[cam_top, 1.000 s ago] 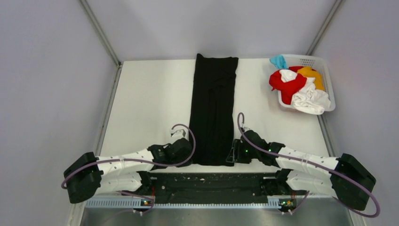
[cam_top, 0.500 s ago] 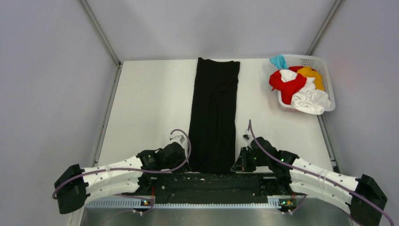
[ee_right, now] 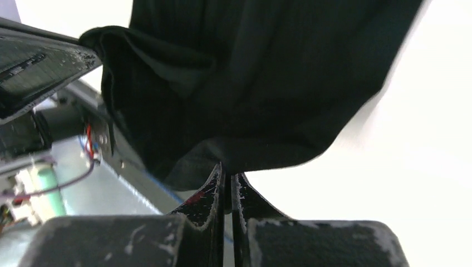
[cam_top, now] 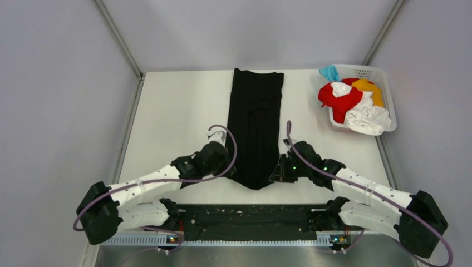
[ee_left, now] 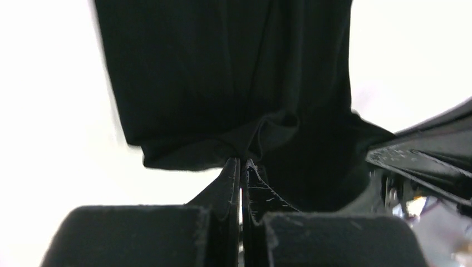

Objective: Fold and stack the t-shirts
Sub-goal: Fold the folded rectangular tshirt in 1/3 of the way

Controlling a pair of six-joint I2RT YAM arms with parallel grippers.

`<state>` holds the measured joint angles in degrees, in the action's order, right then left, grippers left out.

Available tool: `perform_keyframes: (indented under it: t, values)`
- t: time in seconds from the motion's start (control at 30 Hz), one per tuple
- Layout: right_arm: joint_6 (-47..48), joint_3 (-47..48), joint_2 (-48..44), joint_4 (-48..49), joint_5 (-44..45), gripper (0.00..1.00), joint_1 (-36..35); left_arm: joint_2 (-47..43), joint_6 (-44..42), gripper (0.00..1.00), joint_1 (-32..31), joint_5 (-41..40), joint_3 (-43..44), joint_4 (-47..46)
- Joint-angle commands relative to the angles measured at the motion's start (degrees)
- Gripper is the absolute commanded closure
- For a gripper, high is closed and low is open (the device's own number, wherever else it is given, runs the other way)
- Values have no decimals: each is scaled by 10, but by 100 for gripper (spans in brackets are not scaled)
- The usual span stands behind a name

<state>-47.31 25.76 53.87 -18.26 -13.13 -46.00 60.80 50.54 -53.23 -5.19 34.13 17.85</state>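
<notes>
A large black t-shirt point(cam_top: 253, 119), folded into a long narrow strip, lies down the middle of the white table point(cam_top: 172, 122). My left gripper point(cam_top: 229, 168) is shut on its near left corner point(ee_left: 245, 146). My right gripper point(cam_top: 275, 173) is shut on its near right corner point(ee_right: 234, 153). Both hold the near hem lifted off the table, so it sags between them. Red point(cam_top: 339, 101), white point(cam_top: 367, 119), orange-yellow point(cam_top: 368, 86) and light blue point(cam_top: 329, 72) t-shirts are heaped at the back right.
The heap sits in a white lattice basket point(cam_top: 387, 83) at the table's back right corner. A black rail point(cam_top: 250, 217) with both arm bases runs along the near edge. Grey walls close in on both sides.
Both grippers have moved away from the near edge, carrying the black shirt's near hem up and towards the far end. The hem now hangs in a curve between them.
</notes>
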Motion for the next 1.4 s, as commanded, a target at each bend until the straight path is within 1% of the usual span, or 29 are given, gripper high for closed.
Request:
perform_keyframes:
  t: [0.0, 0.1, 0.3, 0.37, 0.57, 0.87, 1.07, 1.1, 1.2, 1.23, 1.27, 1.3, 1.33, 1.37]
  values:
    - [83, 84, 52, 25, 32, 100, 60, 60, -60, 100, 74, 4, 64, -65]
    - [118, 131, 100, 50, 38, 100, 88, 116, -92, 100, 116, 8, 119, -68]
    - [136, 213, 199, 86, 45, 100, 170, 205, -150, 100, 180, 12, 229, -56]
    - [142, 236, 232, 95, 56, 100, 186, 237, -164, 100, 200, 20, 265, -50]
    - [165, 310, 316, 115, 52, 100, 228, 336, -199, 100, 250, 47, 375, -30]
    - [174, 377, 427, 158, 9, 100, 278, 471, -231, 100, 290, 87, 518, 12]
    - [181, 417, 491, 178, -7, 99, 297, 522, -237, 100, 310, 115, 562, 12]
    - [182, 425, 501, 178, -11, 99, 299, 531, -237, 100, 312, 121, 569, 13]
    - [182, 451, 527, 177, -16, 92, 305, 554, -240, 100, 319, 146, 592, 17]
    - [182, 457, 534, 177, -17, 79, 305, 560, -242, 95, 320, 151, 600, 22]
    - [182, 465, 538, 177, -14, 56, 307, 565, -244, 80, 322, 153, 611, 29]
    - [181, 472, 541, 172, -8, 39, 308, 570, -246, 53, 322, 151, 623, 39]
    - [181, 478, 541, 168, 0, 28, 308, 571, -248, 12, 323, 148, 634, 49]
    - [182, 484, 538, 162, 6, 20, 309, 569, -249, 3, 323, 145, 640, 54]
